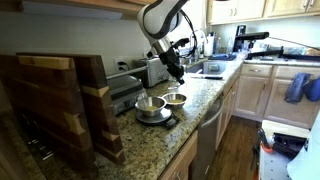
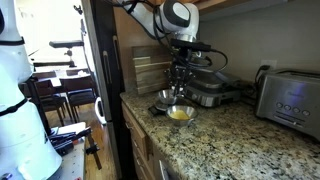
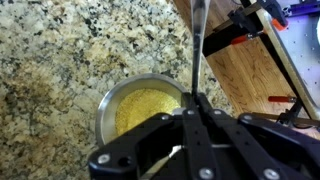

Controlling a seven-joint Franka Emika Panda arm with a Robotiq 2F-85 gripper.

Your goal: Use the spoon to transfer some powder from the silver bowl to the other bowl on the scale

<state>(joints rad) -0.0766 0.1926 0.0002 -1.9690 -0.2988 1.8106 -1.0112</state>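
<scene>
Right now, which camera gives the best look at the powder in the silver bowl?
The wrist view: it looks straight down past the spoon into the silver bowl, and the yellow powder fills its floor. In both exterior views the bowl is small and distant; the powder shows only as a yellowish patch.

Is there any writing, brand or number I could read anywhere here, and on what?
No text can be read in any view.
The toaster: front panel marks too small and blurred to read.
The silver bowl and the spoon: no markings seen.
</scene>
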